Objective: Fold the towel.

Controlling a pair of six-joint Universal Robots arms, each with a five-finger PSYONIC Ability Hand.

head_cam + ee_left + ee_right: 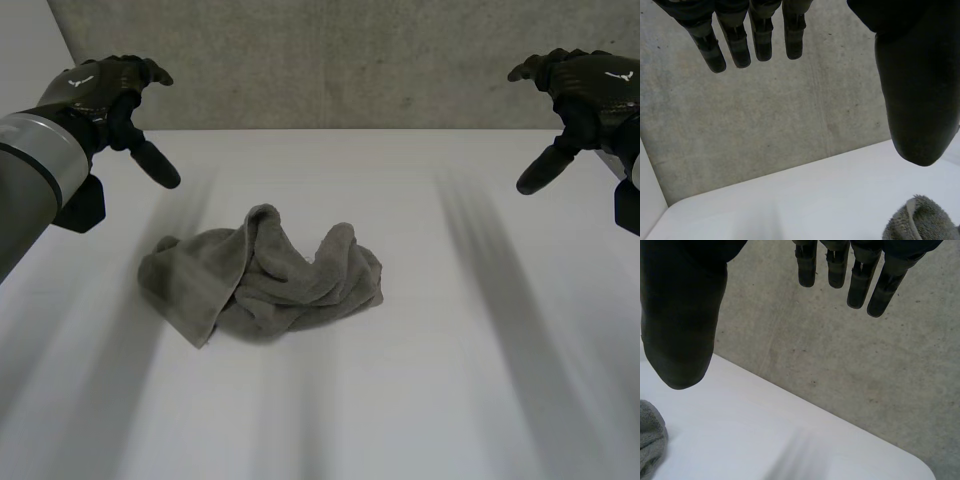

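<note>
Backs onto a mottled grey concrete wall [350, 60] with faint vertical seams. Meets it along the far edge of a smooth white table [450, 400] with rounded corners.

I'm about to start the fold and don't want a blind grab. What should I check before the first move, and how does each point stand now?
1. Is the left hand free? Ok: fingers straight, holding nothing, held above the table.
2. Is the right hand free? Ok: likewise open and raised.
3. Is the towel between the arms? Ok: it lies mid-table, touching neither hand.
4. Is the towel spread flat? Not ok: it is a crumpled heap.
5. Are corners exposed for grasping? Cannot tell: one corner shows at the heap's near side; the rest are lost in folds.
</note>
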